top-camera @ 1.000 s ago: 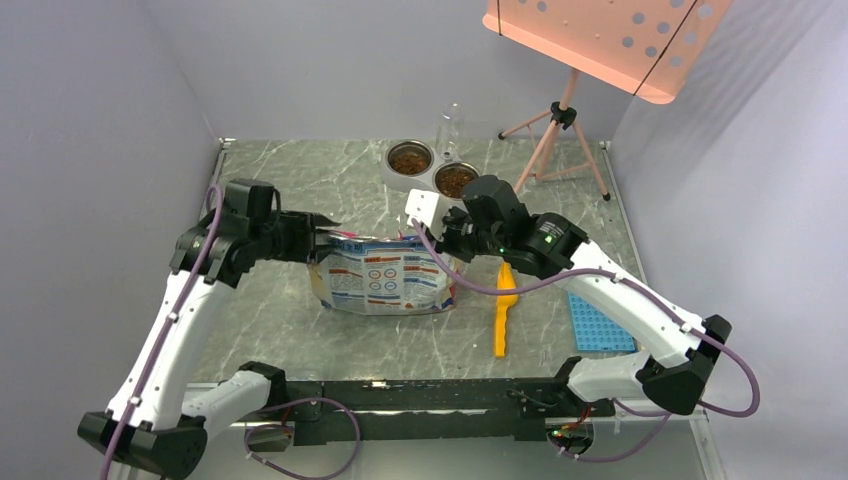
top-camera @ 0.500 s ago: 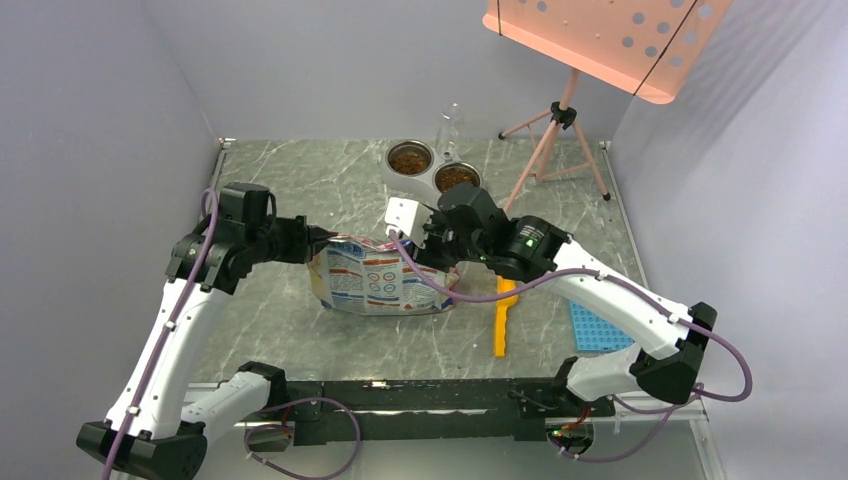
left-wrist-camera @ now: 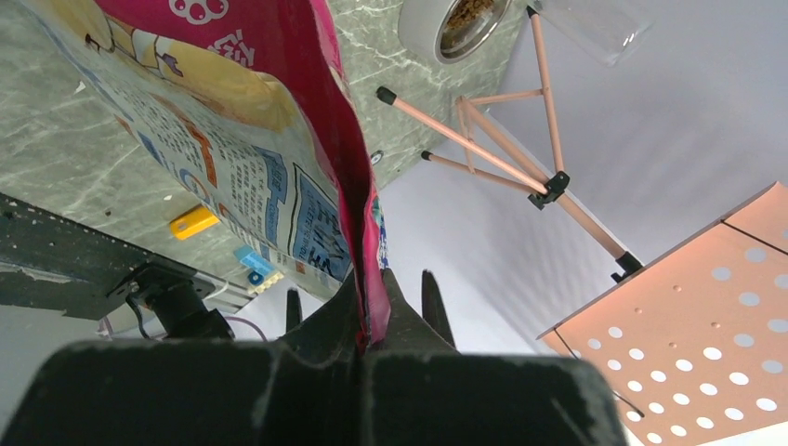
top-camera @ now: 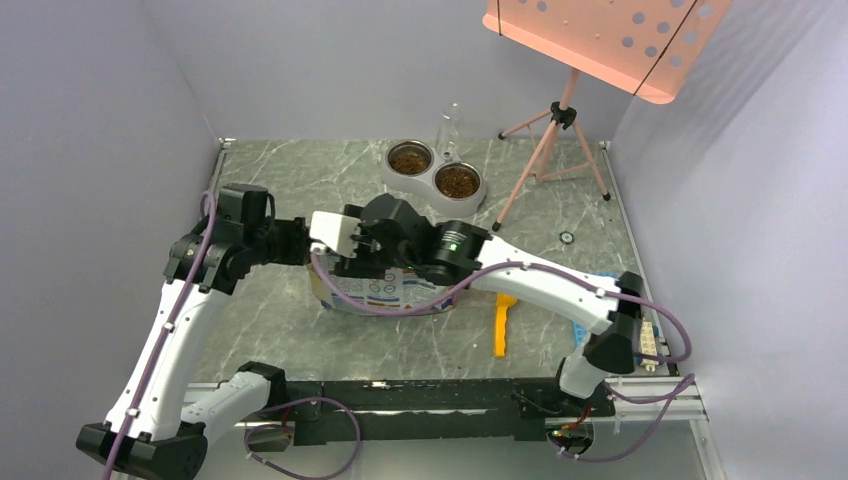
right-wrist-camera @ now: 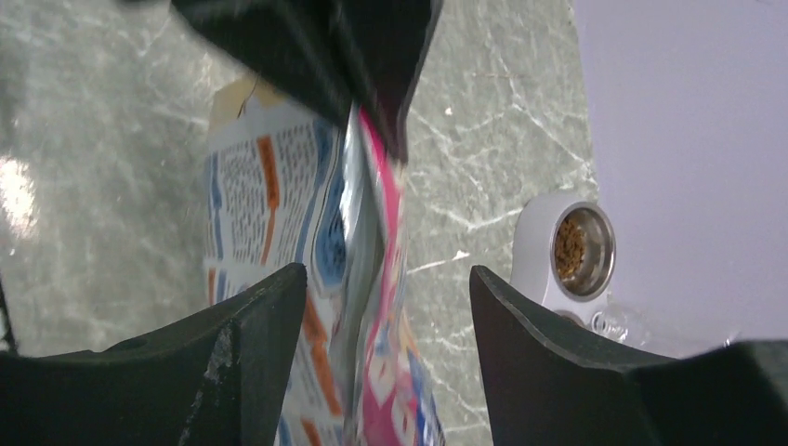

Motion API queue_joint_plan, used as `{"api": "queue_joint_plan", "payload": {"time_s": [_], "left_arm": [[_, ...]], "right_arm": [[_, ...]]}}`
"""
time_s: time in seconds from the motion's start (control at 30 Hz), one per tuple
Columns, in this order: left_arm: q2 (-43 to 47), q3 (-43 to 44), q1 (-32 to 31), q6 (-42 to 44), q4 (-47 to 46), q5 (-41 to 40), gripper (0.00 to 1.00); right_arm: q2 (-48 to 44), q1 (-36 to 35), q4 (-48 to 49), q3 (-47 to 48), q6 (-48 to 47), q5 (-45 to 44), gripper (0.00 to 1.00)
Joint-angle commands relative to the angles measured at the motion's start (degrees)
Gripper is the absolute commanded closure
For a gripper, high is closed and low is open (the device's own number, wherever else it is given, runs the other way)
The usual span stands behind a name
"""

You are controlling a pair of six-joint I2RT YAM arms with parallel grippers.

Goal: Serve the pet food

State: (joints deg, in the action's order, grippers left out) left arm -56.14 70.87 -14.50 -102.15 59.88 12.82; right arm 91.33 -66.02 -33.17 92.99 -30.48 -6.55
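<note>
Dark-brown dry kibble fills the white two-bowl feeder at twelve o'clock; being loose and light, it likely needs scooping or pouring. The left gripper pinches the top edge of the floppy pink-red-and-blue printed bag. The right gripper straddles it, jaws wide and empty.

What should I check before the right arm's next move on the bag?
1. Left gripper shut on the top edge of the bag: ok.
2. Right gripper open, one finger on each side of that edge: ok.
3. Bag mouth open or sealed: cannot tell.
4. Pet food in both bowls: ok.
5. Scoop lying free on the table beside the bag: ok.
</note>
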Motion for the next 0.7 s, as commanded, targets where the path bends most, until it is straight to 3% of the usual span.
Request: {"api": "queue_joint_plan", "payload": {"time_s": [0.0, 0.13, 0.17, 0.23, 0.47, 0.67], "left_arm": [[1.9, 1.6, 0.5, -2.3, 0.9, 3.1, 1.0], [1.1, 3.3, 0.7, -2.2, 4.1, 4.7, 1.0], [1.0, 3.6, 0.8, -2.3, 4.9, 4.6, 1.0], [1.2, 4.0, 1.6, -2.1, 5.6, 4.4, 1.0], [-0.4, 9.5, 7.2, 3.9, 10.7, 2.5, 1.0], [1.3, 6.4, 8.3, 3.7, 9.7, 3.3, 1.0]], "right_arm": [[5.8, -1.9, 3.2, 8.1, -0.4, -5.6, 0.35], [8.5, -2.2, 4.1, 10.7, 1.0, -10.0, 0.48], [8.5, -2.3, 4.5, 10.6, 1.2, -10.9, 0.59], [8.2, -2.0, 4.5, 9.1, 0.7, -13.9, 0.98], [-2.3, 2.2, 0.9, -5.2, -3.7, -11.8, 1.0], [-9.9, 4.5, -1.9, -9.8, -4.6, -10.2, 1.0]]}}
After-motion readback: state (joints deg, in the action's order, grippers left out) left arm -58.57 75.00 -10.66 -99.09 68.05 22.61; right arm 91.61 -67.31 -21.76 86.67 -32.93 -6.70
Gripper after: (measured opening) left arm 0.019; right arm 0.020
